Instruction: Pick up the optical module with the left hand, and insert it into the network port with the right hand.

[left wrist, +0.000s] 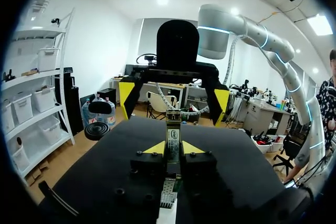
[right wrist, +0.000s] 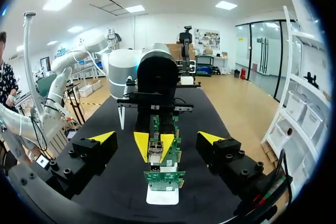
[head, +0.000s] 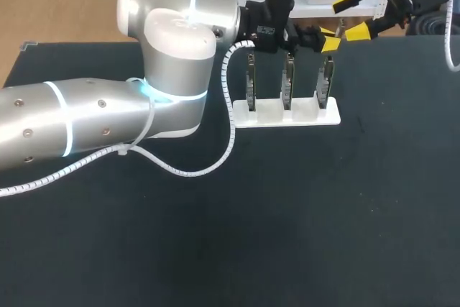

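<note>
Left gripper (left wrist: 174, 148) was clamped on the optical module (left wrist: 172, 132), one finger on each side, held up in the air, clear of the white rack (head: 309, 116). The rack stood near the tabletop's far edge. Right gripper (head: 351, 16) was wide open and held nothing, hanging over that far edge just beyond the rack, facing the left gripper.

The wide, flat table top (head: 287, 235) was covered in dark, matte, blackish-green material. Light lay evenly over it, showing a few pale specks.
</note>
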Tool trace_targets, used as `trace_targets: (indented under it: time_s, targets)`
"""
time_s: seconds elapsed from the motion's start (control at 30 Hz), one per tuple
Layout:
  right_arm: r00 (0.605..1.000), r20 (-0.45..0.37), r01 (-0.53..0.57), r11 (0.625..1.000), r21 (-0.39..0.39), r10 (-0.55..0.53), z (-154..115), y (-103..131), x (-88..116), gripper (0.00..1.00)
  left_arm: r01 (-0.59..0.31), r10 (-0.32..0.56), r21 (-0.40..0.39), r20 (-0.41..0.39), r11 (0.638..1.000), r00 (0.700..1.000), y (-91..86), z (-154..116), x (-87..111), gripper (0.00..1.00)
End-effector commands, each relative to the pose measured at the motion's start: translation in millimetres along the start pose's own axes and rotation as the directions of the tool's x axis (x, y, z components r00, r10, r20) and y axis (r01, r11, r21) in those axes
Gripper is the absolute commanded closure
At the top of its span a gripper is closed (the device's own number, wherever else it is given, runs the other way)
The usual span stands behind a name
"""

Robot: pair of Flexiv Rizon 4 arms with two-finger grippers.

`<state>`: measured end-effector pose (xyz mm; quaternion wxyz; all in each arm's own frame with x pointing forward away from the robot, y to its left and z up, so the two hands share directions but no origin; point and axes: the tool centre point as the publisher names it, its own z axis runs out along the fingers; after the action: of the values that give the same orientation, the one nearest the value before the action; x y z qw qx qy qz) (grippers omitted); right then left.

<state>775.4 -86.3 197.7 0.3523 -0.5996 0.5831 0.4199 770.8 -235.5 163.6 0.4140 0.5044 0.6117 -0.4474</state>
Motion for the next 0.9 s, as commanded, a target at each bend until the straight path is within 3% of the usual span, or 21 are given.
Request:
trace_targets:
  time_s: [0.03, 0.87, 0.9]
  targets:
    - [1.000, 0.000, -0.005, 1.000, 0.003, 0.005, 1.9, 3.3, 1.0, 0.00, -0.001, 0.001, -0.003, 0.001, 1.000, 1.000, -1.1, -0.7, 0.3, 1.00]
    - [1.000, -0.004, -0.009, 1.000, 0.019, 0.010, -2.2, 3.9, 3.8, 0.00, -0.001, 0.001, -0.003, 0.001, 1.000, 1.000, -1.1, -0.7, 0.3, 1.00]
    - [1.000, -0.003, -0.006, 1.000, 0.017, 0.006, -2.0, 3.6, 3.6, 0.50, -0.001, 0.001, -0.003, 0.001, 1.000, 1.000, -1.1, -0.7, 0.3, 1.00]
